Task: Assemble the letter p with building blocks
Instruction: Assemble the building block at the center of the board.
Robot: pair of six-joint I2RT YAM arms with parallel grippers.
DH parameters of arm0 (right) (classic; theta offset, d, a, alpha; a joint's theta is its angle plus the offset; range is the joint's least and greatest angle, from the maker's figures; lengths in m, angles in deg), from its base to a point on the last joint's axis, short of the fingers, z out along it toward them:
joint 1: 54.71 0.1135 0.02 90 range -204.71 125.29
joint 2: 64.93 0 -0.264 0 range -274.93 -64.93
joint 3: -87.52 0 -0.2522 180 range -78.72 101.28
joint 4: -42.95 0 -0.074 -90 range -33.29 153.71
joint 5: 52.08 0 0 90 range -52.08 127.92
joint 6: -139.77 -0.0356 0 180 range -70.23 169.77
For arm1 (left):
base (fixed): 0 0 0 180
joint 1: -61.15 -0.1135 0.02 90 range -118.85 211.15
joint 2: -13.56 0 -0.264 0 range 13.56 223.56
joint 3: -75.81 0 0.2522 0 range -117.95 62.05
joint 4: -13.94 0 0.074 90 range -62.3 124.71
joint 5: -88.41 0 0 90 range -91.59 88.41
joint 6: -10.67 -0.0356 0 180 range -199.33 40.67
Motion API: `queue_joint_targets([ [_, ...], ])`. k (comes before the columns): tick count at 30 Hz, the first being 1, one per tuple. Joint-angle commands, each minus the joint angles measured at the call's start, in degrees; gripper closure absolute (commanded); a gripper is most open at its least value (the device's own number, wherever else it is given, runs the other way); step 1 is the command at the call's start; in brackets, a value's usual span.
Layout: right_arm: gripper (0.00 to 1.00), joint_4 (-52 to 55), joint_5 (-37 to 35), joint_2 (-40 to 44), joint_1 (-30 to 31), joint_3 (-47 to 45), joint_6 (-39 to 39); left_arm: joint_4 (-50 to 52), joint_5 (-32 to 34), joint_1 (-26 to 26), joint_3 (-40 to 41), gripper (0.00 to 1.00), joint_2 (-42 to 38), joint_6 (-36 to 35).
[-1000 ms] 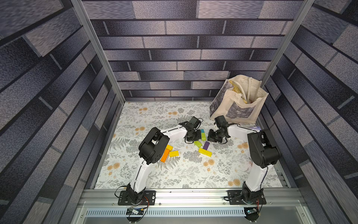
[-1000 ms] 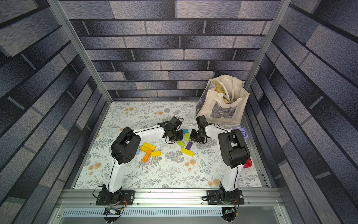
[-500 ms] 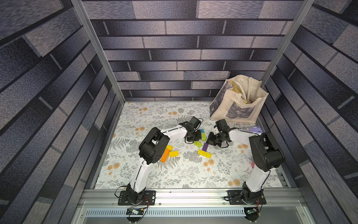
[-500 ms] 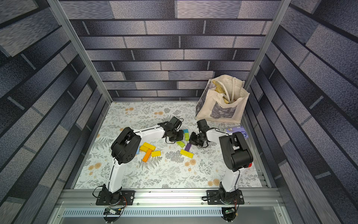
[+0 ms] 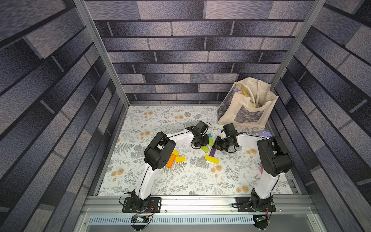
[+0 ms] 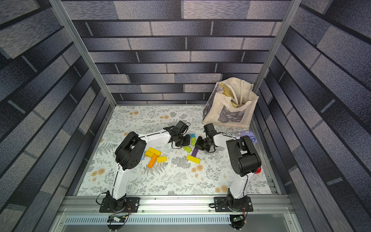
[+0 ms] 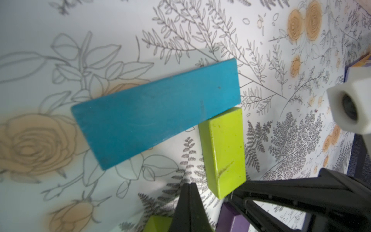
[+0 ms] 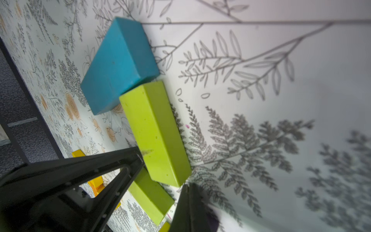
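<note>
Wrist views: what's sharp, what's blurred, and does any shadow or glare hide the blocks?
Left wrist view: teal block and lime green block fairly sharp, no glare; the large rose print on the floral mat beside the teal block is soft. Right wrist view: both blocks readable, the fern print away from them blurred and under a grey shadow.

teal block (image 7: pixel 156 112): plain teal
lime block (image 7: pixel 222 150): lime green
purple block (image 5: pixel 212 152): purple
orange block (image 6: pixel 152 161): orange
table cover (image 5: pixel 180 180): white, grey ferns, tan roses
walls (image 5: pixel 180 60): grey-violet brick print
</note>
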Motion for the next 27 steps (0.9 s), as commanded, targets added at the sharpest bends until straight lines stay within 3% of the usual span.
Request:
queue_joint_targets([
  [1, 1.00, 2.41, -2.82, -3.03, 0.60, -0.40, -0.51, 0.27, -0.66, -0.43, -0.63, 1.00, 0.97, 0.29],
  [17, 1.00, 4.07, -3.41, -3.97, 0.66, 1.25, 0.97, 0.68, -0.40, -1.37, -0.01, 1.00, 0.41, 0.12],
  [23, 1.00, 5.35, -2.96, -0.12, 0.75, 0.25, 3.54, 0.58, 1.66, -1.41, 1.58, 1.00, -3.09, -0.67],
  [27, 0.92, 6.80, -1.46, 3.12, 1.74, -0.09, 7.67, 0.98, 5.39, -1.38, 3.62, 1.00, -7.55, -1.81],
])
